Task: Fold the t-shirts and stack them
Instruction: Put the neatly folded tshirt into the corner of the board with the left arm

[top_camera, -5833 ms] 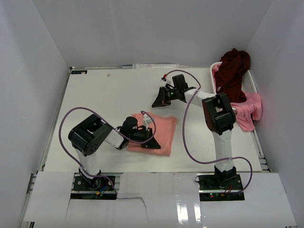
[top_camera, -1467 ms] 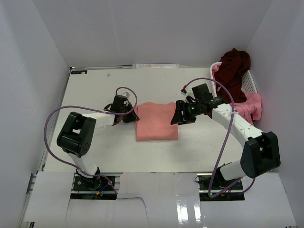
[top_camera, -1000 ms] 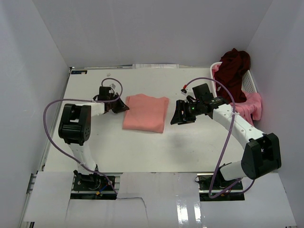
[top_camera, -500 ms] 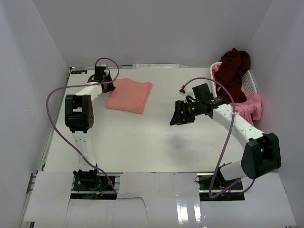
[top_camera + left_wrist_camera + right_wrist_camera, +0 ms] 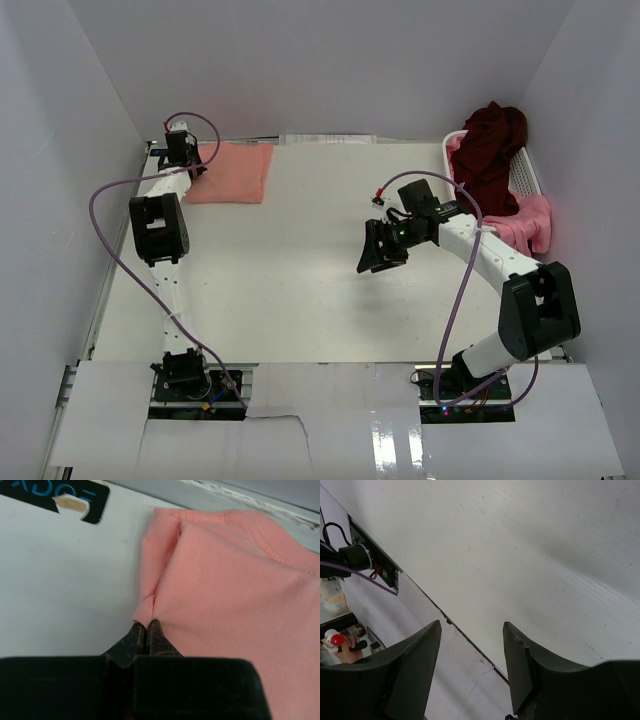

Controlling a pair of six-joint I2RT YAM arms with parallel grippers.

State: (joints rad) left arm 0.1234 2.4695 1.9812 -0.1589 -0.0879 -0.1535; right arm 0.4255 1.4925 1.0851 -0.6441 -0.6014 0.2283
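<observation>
The folded salmon-pink cloth t-shirt (image 5: pixel 232 172) had slid from mid-desk to the far left corner of the white desk (image 5: pixel 300 290), its edge pinched in the closed left pincer (image 5: pixel 145 632). The right pincer (image 5: pixel 471 627) hung with jaws apart over bare desk, holding nothing. The dark maroon t-shirt (image 5: pixel 490 150) and the brighter pink t-shirt (image 5: pixel 525 225) lay heaped on the white slatted plastic basket (image 5: pixel 527 175) at far right.

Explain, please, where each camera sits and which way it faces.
Top external: above and behind the robot, looking down on the white table; both arms show.
Left wrist: on the left arm, facing the folded salmon-pink cloth t-shirt pinched by the shut left gripper.
Right wrist: facing the table past the open right gripper.
Shared: top and left wrist both show that t-shirt.
</observation>
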